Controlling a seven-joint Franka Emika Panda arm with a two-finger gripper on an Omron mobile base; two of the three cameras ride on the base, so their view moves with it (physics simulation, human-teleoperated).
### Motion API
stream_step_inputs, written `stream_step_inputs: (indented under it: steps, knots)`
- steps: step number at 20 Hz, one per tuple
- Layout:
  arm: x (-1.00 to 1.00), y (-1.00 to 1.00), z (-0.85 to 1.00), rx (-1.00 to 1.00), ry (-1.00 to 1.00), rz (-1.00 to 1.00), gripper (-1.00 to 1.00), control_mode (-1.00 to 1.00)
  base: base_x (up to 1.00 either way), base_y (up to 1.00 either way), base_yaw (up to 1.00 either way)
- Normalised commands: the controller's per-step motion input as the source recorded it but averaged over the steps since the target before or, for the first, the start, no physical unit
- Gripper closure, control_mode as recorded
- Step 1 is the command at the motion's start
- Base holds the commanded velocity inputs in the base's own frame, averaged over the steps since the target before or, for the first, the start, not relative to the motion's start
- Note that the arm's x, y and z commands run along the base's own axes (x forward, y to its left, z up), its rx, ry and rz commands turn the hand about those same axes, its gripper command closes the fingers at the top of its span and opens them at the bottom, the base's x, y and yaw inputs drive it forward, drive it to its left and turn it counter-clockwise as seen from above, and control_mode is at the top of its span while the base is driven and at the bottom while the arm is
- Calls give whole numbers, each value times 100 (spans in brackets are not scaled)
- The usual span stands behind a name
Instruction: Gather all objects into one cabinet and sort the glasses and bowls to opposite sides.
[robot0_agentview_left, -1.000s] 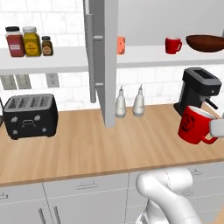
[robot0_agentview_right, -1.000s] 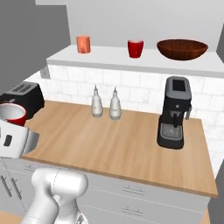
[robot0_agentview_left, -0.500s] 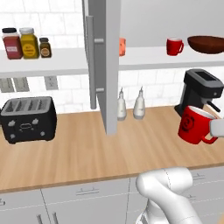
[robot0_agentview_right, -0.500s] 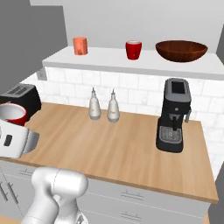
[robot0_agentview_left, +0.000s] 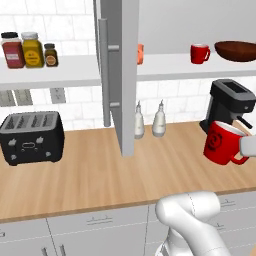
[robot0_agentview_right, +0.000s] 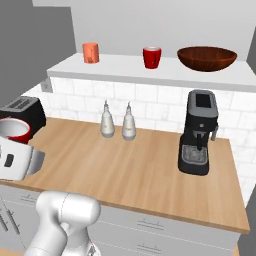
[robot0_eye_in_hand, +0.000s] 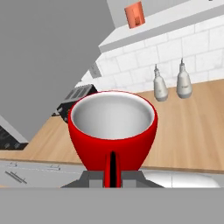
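Fingertips sat hidden behind the red mug (robot0_eye_in_hand: 113, 131), whose handle the gripper (robot0_eye_in_hand: 112, 171) clamped above the wooden counter (robot0_agentview_right: 150, 170); cabinet door (robot0_agentview_left: 120, 75) hid part of the orange tumbler (robot0_agentview_left: 140, 53).

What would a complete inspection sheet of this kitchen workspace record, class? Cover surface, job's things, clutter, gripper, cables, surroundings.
Surface: wooden countertop, bare in the middle.
Job's things: salmon-orange tumbler, small red cup and wide dark brown bowl on the white cabinet shelf; red handled mug with dark emblem held above the counter.
Clutter: two white shaker bottles, black coffee machine, black toaster, three spice jars.
Gripper: gripper shut on mug handle.
Cables: nothing seen.
Surroundings: open grey cabinet door, white tiled wall.
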Motion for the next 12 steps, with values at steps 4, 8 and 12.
stream_step_inputs:
  steps: [4,8,12]
  knots:
    - [0,0,0,0,0,0,100,100,2,0,0]
    - [0,0,0,0,0,0,100,100,0,-3,0]
    - [-2,0,27,0,-7,-1,100,-100,0,0,0]
